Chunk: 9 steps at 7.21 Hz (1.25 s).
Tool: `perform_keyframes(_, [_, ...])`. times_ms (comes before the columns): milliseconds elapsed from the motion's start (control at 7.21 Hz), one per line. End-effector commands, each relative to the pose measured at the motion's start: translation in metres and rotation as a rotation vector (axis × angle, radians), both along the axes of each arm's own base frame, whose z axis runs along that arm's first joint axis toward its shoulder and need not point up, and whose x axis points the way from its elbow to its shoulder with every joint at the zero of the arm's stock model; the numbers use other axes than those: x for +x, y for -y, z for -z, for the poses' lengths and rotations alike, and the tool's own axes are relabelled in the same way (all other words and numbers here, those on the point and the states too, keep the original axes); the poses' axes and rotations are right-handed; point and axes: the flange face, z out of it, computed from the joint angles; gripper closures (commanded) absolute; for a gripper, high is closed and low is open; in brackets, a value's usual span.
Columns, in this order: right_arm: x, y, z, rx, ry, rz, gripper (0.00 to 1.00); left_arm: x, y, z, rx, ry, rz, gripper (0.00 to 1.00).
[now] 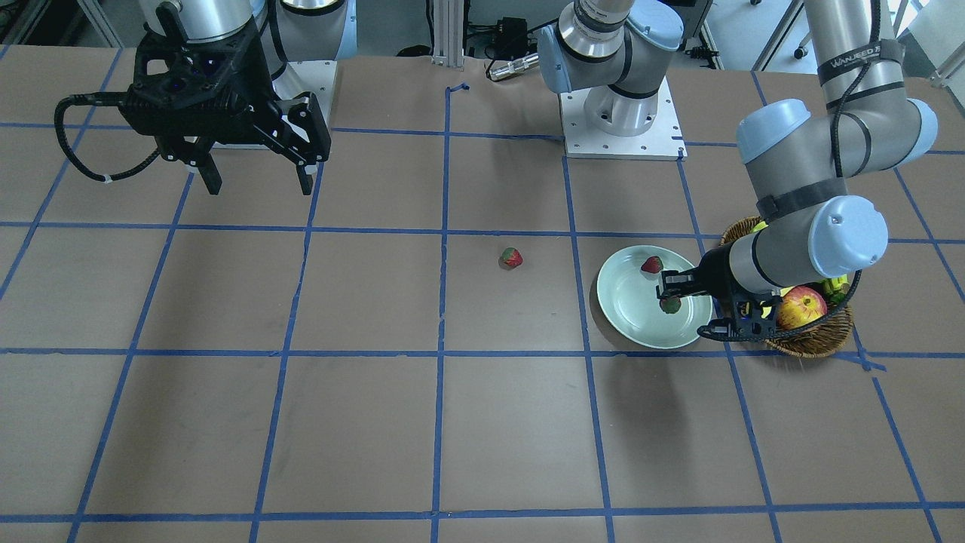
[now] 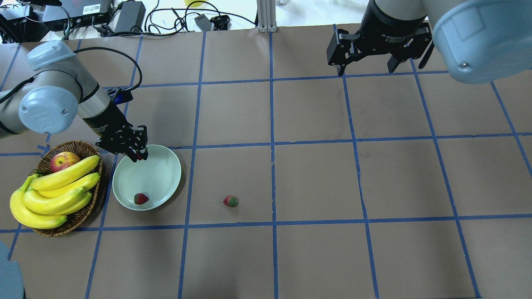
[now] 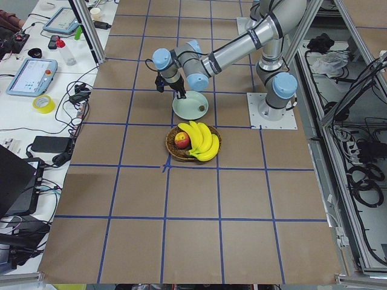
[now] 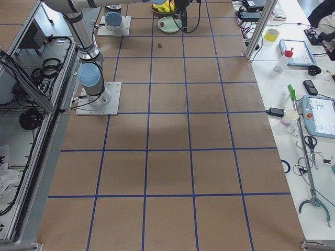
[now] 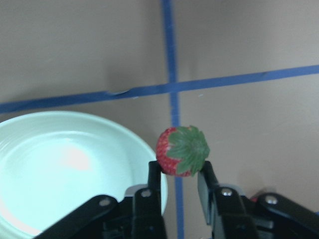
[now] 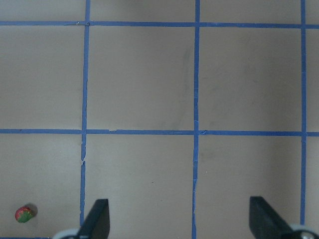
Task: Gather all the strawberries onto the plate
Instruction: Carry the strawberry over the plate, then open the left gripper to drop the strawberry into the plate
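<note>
The first strawberry [image 2: 141,198] already lies in the plate [image 2: 166,170], near the rim on the robot's side. The second strawberry [image 5: 182,151] is pinched in the left claw [image 5: 180,168], which is closed on it above the plate's far edge; it looks ready to be let go. The third strawberry [image 2: 231,201] sits on the worktop [image 2: 316,182], apart from the plate and yet to be fetched. The right claw [image 2: 366,68] hangs wide open and empty, well away. A basket [image 2: 79,143] of bananas [image 2: 62,182] stands just beside the plate

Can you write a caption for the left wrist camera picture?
The left gripper pinches a strawberry near the plate's rim.
</note>
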Motion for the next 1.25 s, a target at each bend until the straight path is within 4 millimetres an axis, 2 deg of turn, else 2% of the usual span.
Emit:
perform_keyframes(0, [0.000,0.000,-0.001,-0.002,-0.001,0.000,0.00,0.012,-0.021,0.025,0.077,-0.016,-0.042,1.00])
perform_keyframes(139, [0.000,0.000,0.001,0.001,0.000,0.000,0.00,0.013,-0.016,0.029,0.071,-0.016,-0.040,0.54])
perform_keyframes(277, [0.000,0.000,0.001,0.001,0.000,0.000,0.00,0.013,-0.014,0.022,0.058,-0.014,-0.046,0.01])
perform_keyframes(416, [0.000,0.000,0.001,0.001,0.000,0.000,0.00,0.009,-0.010,0.015,0.043,-0.012,-0.041,0.00])
perform_keyframes(555, [0.000,0.000,0.001,0.001,0.000,0.000,0.00,-0.006,-0.008,0.009,0.039,-0.005,-0.011,0.00])
perform_keyframes(693, [0.000,-0.001,0.001,0.007,-0.002,-0.005,0.00,-0.040,-0.009,-0.004,0.021,0.021,0.018,0.00])
perform_keyframes(832, [0.001,-0.001,0.001,0.009,-0.003,-0.006,0.00,-0.085,-0.012,-0.014,0.008,0.034,0.025,0.00])
perform_keyframes(1109, [0.000,-0.001,0.001,0.009,-0.003,0.000,0.00,-0.169,-0.030,-0.021,0.005,0.084,0.055,0.00])
